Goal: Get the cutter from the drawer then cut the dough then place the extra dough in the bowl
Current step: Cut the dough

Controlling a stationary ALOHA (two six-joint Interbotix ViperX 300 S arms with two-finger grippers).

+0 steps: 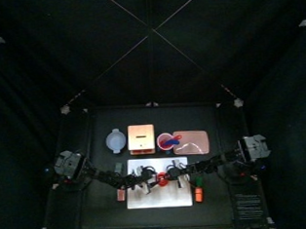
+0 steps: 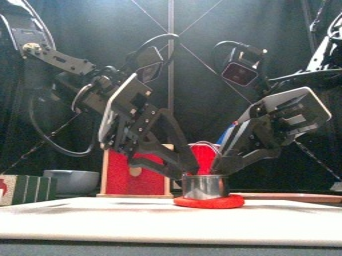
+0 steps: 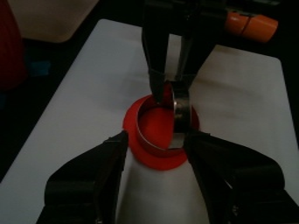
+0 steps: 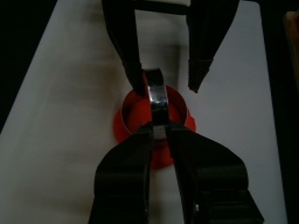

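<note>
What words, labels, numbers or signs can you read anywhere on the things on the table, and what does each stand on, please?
None can be read. The cutter, the red dough, the white board, the wooden box, the red cup and the bowl show no print, label or sign in any view.

The black table (image 1: 226, 131) carries several things. A white cutting board (image 1: 164, 197) lies flat at the middle of its front edge. Behind the board, four things stand in a row across the table's middle: a blue-grey bowl (image 1: 109, 141) on the left, a pale wooden box (image 1: 142, 138) just beside it, a red cup, and a flat pink tray (image 1: 201, 143) on the right.
</note>
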